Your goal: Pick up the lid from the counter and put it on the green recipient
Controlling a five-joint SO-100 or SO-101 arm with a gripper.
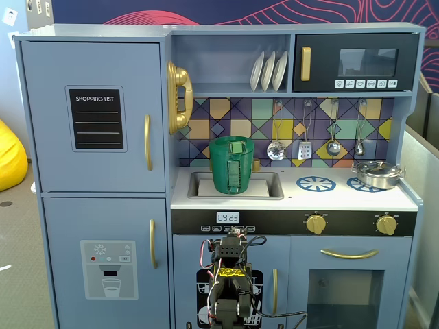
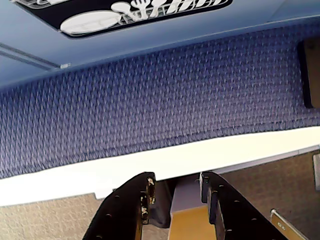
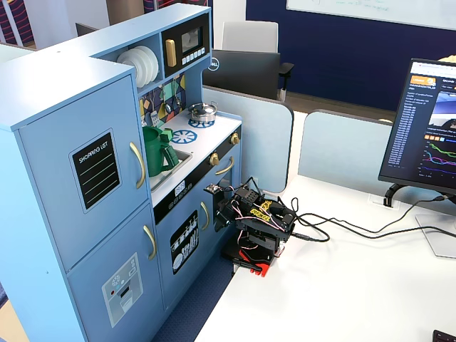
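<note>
**Green lid sits on the pot in the sink; arm folded low with empty jaws**

The flat round green plastic lid (image 1: 236, 144) with its small square knob lies on top of the tall dark-green cylindrical plastic pot (image 1: 231, 171), closing its mouth. The pot stands in the recessed sink of the white counter (image 1: 295, 199) of the blue toy kitchen, its ribbed handle strip facing the front in a fixed view. In another fixed view the same pot (image 3: 158, 151) shows at the left of the worktop, beside the tall blue fridge door.

A low shiny silver metal pot (image 1: 376, 173) rests at the right end of the counter, over a blue spoked burner print, well apart from the green pot.

The black arm (image 3: 255, 226) is folded below counter level, in front of the lower cabinet door. In the wrist view the two-finger gripper (image 2: 176, 186) points at blue carpet and a white edge; its fingers (image 2: 142, 197) stand apart with nothing between them.
</note>
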